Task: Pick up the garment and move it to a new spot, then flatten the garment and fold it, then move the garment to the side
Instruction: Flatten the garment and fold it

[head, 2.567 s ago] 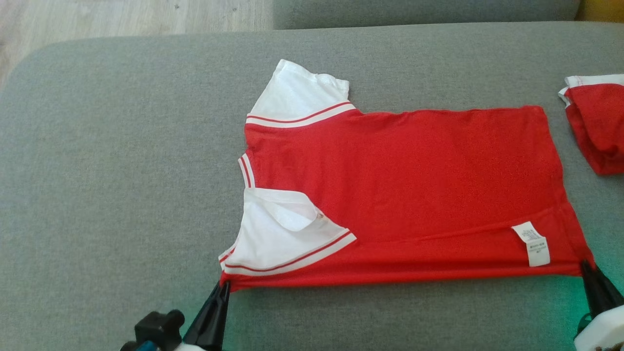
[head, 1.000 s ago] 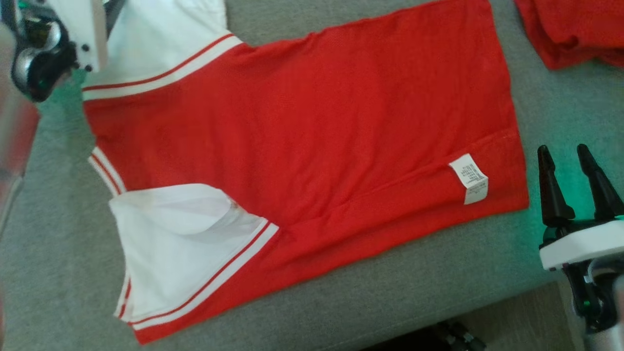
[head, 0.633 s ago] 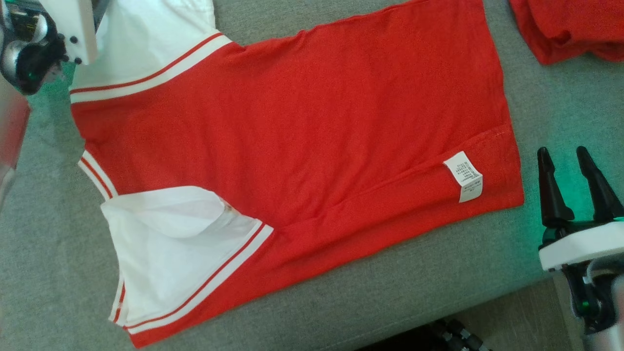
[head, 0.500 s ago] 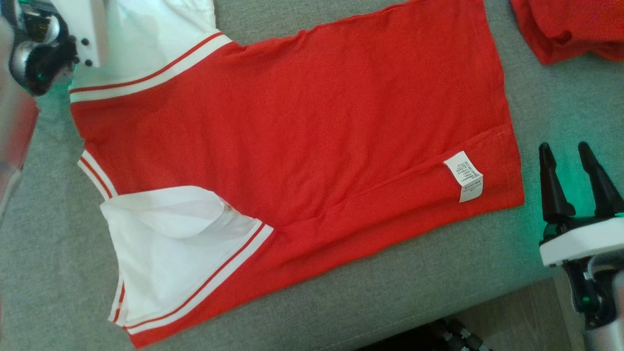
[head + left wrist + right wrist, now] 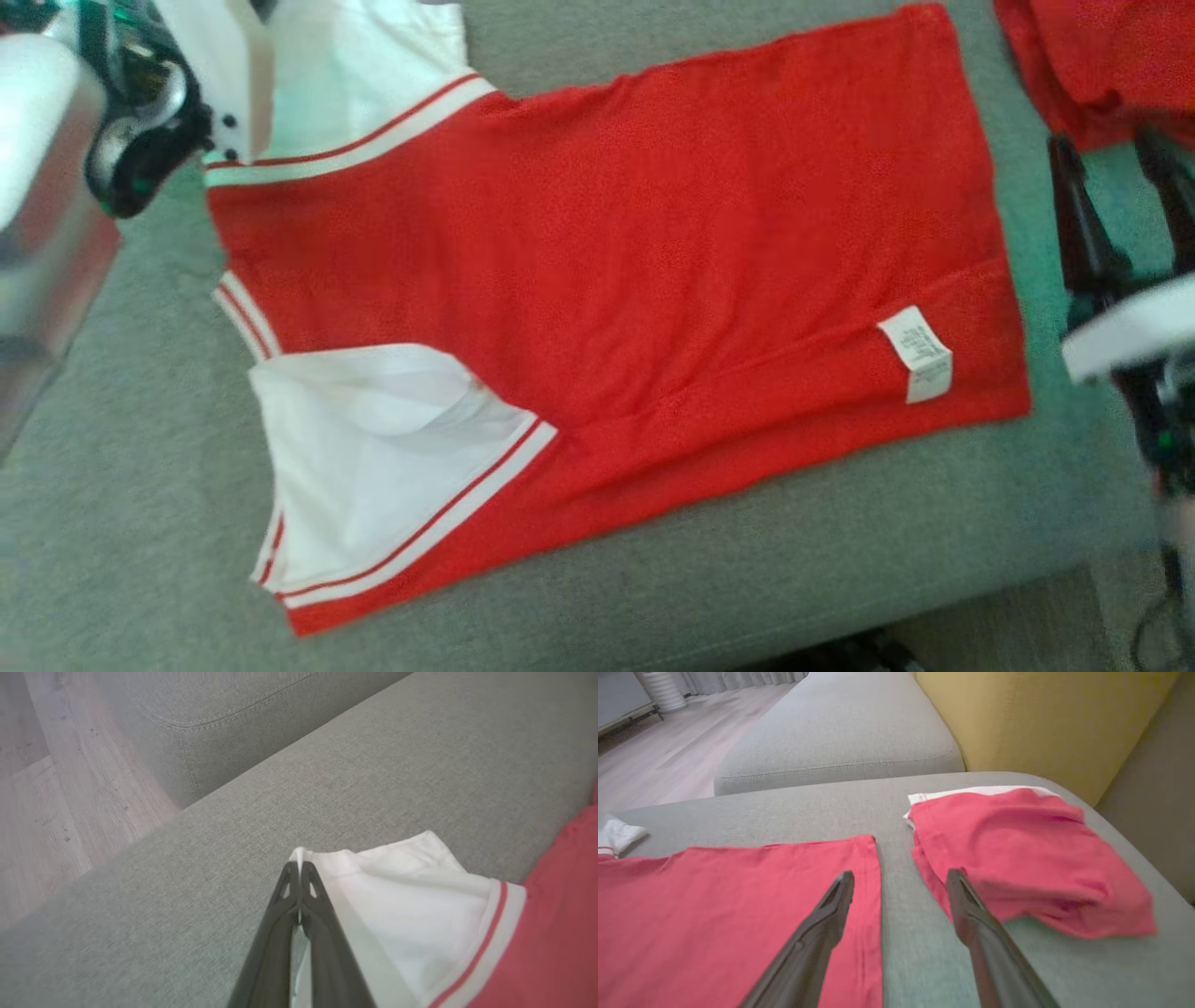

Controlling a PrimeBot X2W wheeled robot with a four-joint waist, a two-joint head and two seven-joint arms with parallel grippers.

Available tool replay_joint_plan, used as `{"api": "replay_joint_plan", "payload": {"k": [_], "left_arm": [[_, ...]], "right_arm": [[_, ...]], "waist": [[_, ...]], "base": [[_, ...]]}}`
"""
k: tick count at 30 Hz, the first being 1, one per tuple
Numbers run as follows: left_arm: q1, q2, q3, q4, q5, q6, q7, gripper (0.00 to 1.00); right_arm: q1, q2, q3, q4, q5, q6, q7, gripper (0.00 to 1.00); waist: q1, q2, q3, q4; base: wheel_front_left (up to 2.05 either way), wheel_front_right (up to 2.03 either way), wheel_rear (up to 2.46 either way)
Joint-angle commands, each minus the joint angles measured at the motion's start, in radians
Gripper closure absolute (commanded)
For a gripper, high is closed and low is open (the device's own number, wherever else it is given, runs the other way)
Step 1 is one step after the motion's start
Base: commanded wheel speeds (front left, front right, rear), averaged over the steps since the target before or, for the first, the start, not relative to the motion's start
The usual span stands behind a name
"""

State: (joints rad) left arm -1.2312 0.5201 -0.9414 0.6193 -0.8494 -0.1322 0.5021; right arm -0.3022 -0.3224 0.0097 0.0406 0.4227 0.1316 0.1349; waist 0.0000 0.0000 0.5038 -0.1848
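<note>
In the head view the shirt [image 5: 616, 243] lies flat across the sofa [image 5: 121, 523], collar toward 9 o'clock and hem toward 3 o'clock; the far sleeve [image 5: 373, 75] is at 11 o'clock and the near sleeve [image 5: 373, 467] at 7 o'clock; a label [image 5: 917, 353] sits by the hem at 4 o'clock; a second garment [image 5: 1102, 56] lies bunched at 1 o'clock, apart from the shirt; the right gripper [image 5: 1102, 140] hangs blurred at 3 o'clock, just off the hem. In the left wrist view the left gripper [image 5: 299, 868] is pressed together, pinching the far sleeve's white tip. In the right wrist view the right gripper is spread and empty, one finger over the hem, the other over the second garment's edge. The shirt looks light, thin and limp; it should drape rather than hold shape; sleeve tips and hem corners seem the best holds, and a one-point pull would likely bunch it.
</note>
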Motion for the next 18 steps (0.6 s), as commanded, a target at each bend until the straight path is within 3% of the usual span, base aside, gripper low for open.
{"api": "replay_joint_plan", "payload": {"k": [1,11,18], "left_arm": [[-0.067,0.042,0.028,-0.032,-0.006,0.002,-0.012,1.0],[-0.114,0.049,-0.09,-0.109,-0.065,0.002,-0.084,1.0],[-0.139,0.057,-0.149,-0.112,-0.098,0.002,-0.113,1.0]], "right_arm": [[-0.019,-0.027,0.024,-0.013,0.005,-0.001,0.02,0.0],[-0.358,-0.042,0.133,0.348,0.011,-0.001,0.262,0.0],[-0.513,-0.047,0.195,0.511,0.002,-0.001,0.379,0.0]], "waist": [[0.0,0.0,-0.018,0.027],[0.0,0.0,-0.027,0.118],[0.0,0.0,-0.028,0.135]], "base": [[0.0,0.0,0.0],[0.0,0.0,0.0],[0.0,0.0,0.0]]}}
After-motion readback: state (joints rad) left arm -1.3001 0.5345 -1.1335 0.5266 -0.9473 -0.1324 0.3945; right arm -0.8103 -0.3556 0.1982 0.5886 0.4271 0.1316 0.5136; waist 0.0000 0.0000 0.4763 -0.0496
